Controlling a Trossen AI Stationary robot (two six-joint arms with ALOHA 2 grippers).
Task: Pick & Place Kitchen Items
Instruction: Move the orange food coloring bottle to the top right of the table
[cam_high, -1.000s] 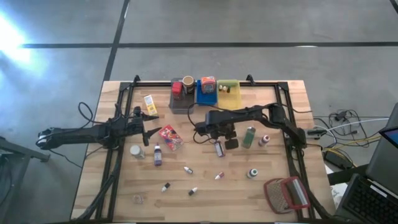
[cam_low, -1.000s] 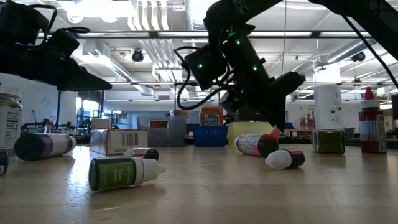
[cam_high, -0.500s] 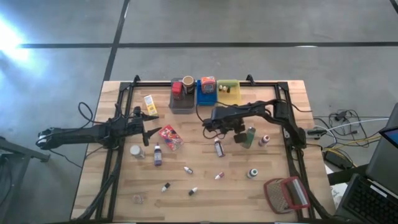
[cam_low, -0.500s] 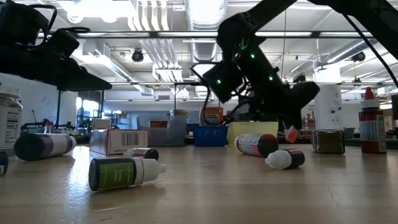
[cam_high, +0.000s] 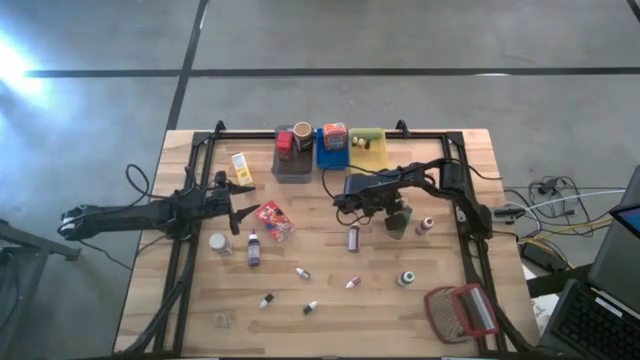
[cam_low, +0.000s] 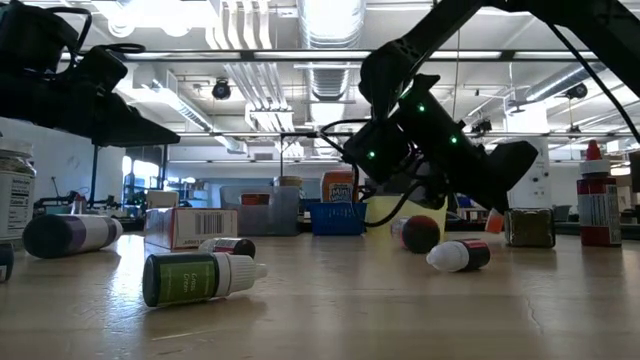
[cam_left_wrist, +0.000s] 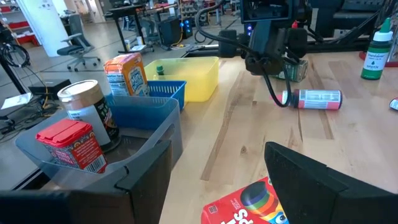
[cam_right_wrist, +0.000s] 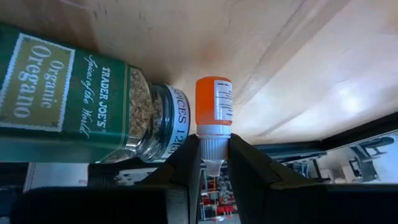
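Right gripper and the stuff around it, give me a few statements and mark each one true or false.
1. The right gripper is shut on a small orange bottle. True.
2. An oregano jar lies next to that orange bottle. True.
3. The left gripper holds the red packet. False: its fingers are open and grip nothing; the packet lies on the table beside it.
4. The grey bin has nothing in it. False: it holds a red-lidded box and a round can.
5. The orange carton stands in the yellow bin. False: it stands in the blue bin.
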